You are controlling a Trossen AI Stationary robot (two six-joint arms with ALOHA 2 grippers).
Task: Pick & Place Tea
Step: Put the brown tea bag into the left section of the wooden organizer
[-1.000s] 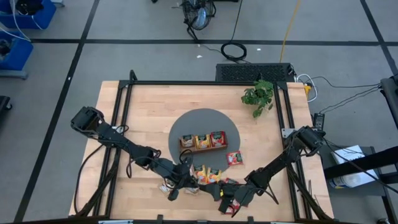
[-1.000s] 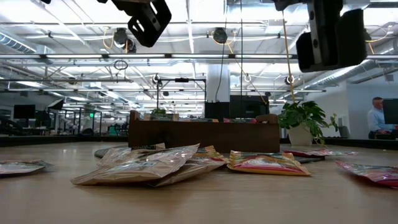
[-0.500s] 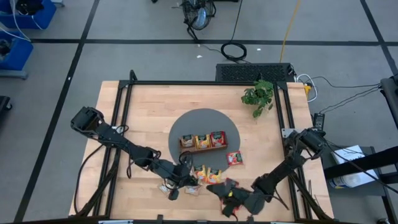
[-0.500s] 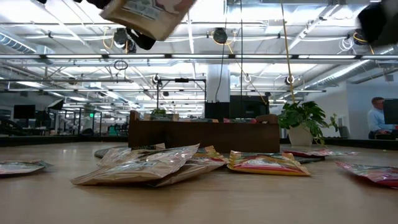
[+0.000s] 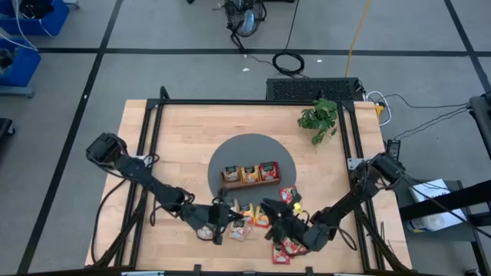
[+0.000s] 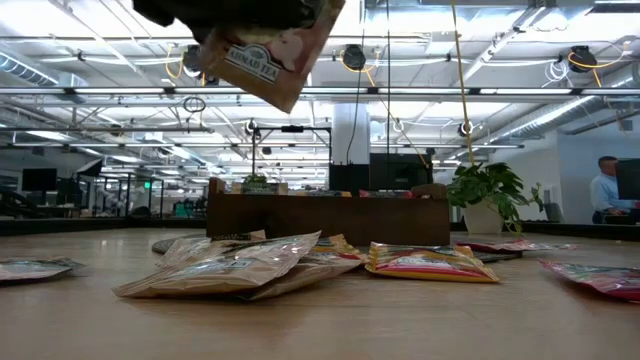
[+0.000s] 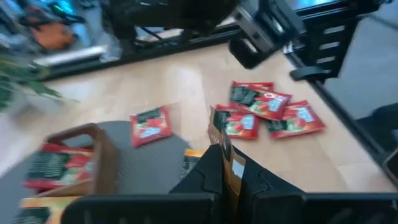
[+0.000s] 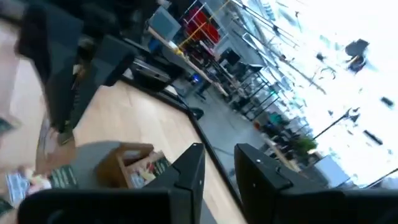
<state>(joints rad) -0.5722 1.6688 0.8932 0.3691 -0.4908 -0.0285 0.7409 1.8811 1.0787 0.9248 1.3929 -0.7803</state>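
In the low view the left hand [image 6: 235, 12] is cut off by the upper edge — only its underside shows. Its held sachet [image 6: 268, 52] shows a label, the lettering too blurred to read.

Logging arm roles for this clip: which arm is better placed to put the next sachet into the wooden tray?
Left. The left claw is shut on a sachet, held above the table, with the tray ahead of it. The right claw is open and empty.

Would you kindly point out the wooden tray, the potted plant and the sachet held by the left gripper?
wooden tray [image 5: 248, 182]: high view, front wall.
potted plant [image 5: 319, 119]: high view, leaves.
tan sachet [image 6: 270, 62]: low view, its dark label, held in the left gripper.
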